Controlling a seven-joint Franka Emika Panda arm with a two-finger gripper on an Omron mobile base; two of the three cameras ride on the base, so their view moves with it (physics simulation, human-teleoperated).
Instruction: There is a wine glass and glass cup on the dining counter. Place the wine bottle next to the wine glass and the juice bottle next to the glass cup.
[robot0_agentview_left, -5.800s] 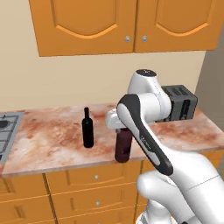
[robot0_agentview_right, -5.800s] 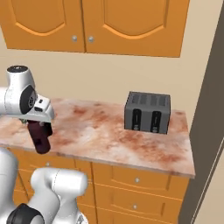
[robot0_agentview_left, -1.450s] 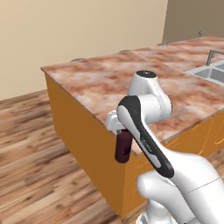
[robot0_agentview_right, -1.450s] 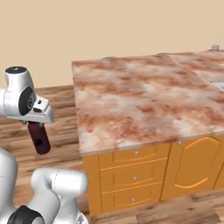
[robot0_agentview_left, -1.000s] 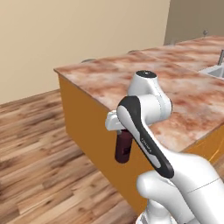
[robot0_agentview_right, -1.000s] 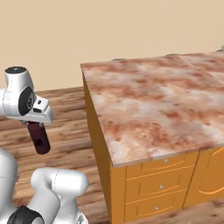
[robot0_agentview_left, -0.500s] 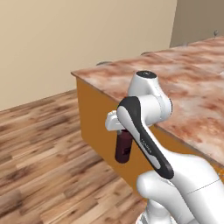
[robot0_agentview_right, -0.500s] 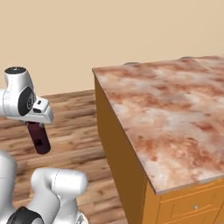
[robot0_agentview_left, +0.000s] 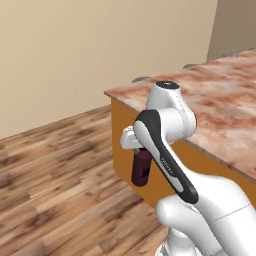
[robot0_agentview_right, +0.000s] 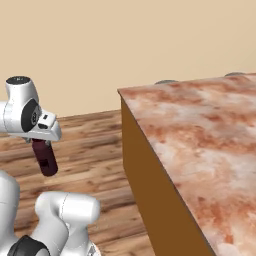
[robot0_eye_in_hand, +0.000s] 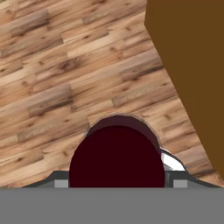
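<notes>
My gripper (robot0_agentview_left: 141, 150) is shut on the juice bottle (robot0_agentview_left: 142, 168), a dark maroon cylinder hanging upright from the hand above the wooden floor. In the right base view the juice bottle (robot0_agentview_right: 45, 157) hangs below the gripper (robot0_agentview_right: 40, 143), left of the dining counter (robot0_agentview_right: 200, 131). In the hand view the bottle's broad cap (robot0_eye_in_hand: 117, 162) sits between the fingers, with the counter's orange-brown side (robot0_eye_in_hand: 192, 65) at the right. The reddish-brown marbled dining counter (robot0_agentview_left: 215, 100) shows its near corner to the right of the arm. The wine glass, glass cup and wine bottle are out of view.
Wooden plank floor (robot0_agentview_left: 55, 170) spreads to the left of the island, up to a plain beige wall (robot0_agentview_left: 75, 55). Grey rounded shapes (robot0_agentview_right: 166, 81) peek over the counter's far edge. The counter's corner (robot0_agentview_left: 111, 93) stands close to the arm.
The whole picture has shifted: the base has driven on, so the counter now sits further right with more floor showing. The juice bottle stays in the gripper, unchanged relative to the arm.
</notes>
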